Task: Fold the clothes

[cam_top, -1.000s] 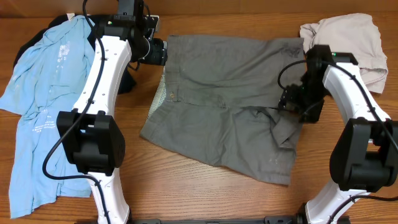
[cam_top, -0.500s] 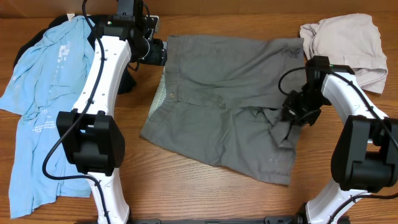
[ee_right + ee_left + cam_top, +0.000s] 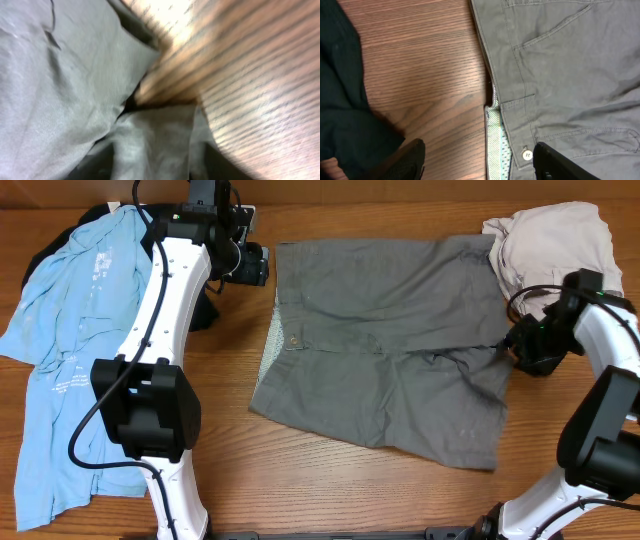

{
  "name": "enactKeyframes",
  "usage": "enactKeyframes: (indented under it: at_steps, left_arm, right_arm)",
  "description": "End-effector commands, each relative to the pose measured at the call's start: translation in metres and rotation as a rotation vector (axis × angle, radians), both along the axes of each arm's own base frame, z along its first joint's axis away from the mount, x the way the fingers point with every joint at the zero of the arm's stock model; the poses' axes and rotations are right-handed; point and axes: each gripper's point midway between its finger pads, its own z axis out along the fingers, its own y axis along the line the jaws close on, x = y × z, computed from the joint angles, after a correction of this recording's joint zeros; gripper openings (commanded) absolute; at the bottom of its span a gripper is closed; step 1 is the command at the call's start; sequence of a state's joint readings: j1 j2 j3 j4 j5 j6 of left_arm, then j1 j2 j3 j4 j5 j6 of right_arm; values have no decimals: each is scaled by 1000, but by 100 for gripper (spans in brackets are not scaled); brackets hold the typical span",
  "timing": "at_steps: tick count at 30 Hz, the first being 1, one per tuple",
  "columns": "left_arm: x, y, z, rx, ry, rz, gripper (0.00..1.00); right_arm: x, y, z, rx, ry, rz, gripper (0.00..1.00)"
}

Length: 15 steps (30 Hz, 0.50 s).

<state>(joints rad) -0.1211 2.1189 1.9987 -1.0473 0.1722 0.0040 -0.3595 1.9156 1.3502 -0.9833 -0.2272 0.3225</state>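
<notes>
**Item 1. Right hand** (image 3: 522,352): sits at 3 o'clock on the worktop (image 3: 330,485). It is letting go of a bunched fold at the 3 o'clock edge of the grey-olive shorts (image 3: 390,340). In the blurred right wrist view, grey cloth is gathered between the dark jaws, with bare wood toward 1 o'clock.

**Item 2. Left hand** (image 3: 252,265): sits at 11 o'clock on the worktop, just beside the shorts' far waistband corner. Its fingers (image 3: 407,157) are apart and hold nothing. In the left wrist view one tip shows over bare wood and the other over the shorts' cloth.

**Item 3. Grey-olive shorts**: lie at the centre of the worktop, spread mostly flat.
- The waistband (image 3: 285,310) runs along the 9 o'clock side.
- The legs point toward 3 o'clock.
- The fly stands slightly open, showing a pale button (image 3: 526,155) and a strip of pale dotted lining (image 3: 495,137).
- Creases gather near the right hand.
- The near leg lies toward 5 o'clock.

**Item 4. Beige shorts** (image 3: 555,245): lie crumpled at 1 to 2 o'clock. Their edge touches or overlaps the far leg corner of the grey-olive shorts.

**Item 5. Light blue shirt** (image 3: 60,350): lies sprawled at 9 o'clock, from the far edge to the near edge. It is partly under the left arm.

**Item 6. Black shirt** (image 3: 342,110): sits at 10 o'clock, beneath the blue shirt. It lies apart from the grey-olive shorts, with bare wood between them.
</notes>
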Motion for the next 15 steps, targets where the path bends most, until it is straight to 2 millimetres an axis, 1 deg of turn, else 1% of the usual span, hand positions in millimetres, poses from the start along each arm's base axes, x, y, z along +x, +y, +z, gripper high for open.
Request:
enactKeyframes:
  at_steps: [1, 2, 4, 7, 9, 11, 13, 15]
  left_arm:
    - [3, -1, 7, 3, -31, -19, 72]
    - [3, -2, 7, 2, -35, -19, 72]
    - [11, -4, 7, -3, -70, -23, 72]
    - [20, -6, 1, -10, -103, -23, 70]
    - [24, -11, -8, -34, -110, -35, 68]
    - [26, -17, -17, -68, -104, -51, 66]
    - [27, -24, -29, -103, -88, -69, 64]
    - [28, -31, -48, -136, -53, -85, 64]
  right_arm:
    - [16, 12, 22, 29, -110, 133, 98]
    - [17, 15, 24, 39, -116, 146, 100]
    - [20, 18, 36, 58, -132, 171, 100]
    - [24, 23, 61, 65, -152, 208, 100]
    - [27, 29, 79, 60, -162, 243, 99]
    - [29, 36, 89, 58, -168, 265, 98]
    - [32, 45, 96, 52, -174, 291, 98]
    - [36, 57, 98, 38, -177, 325, 98]
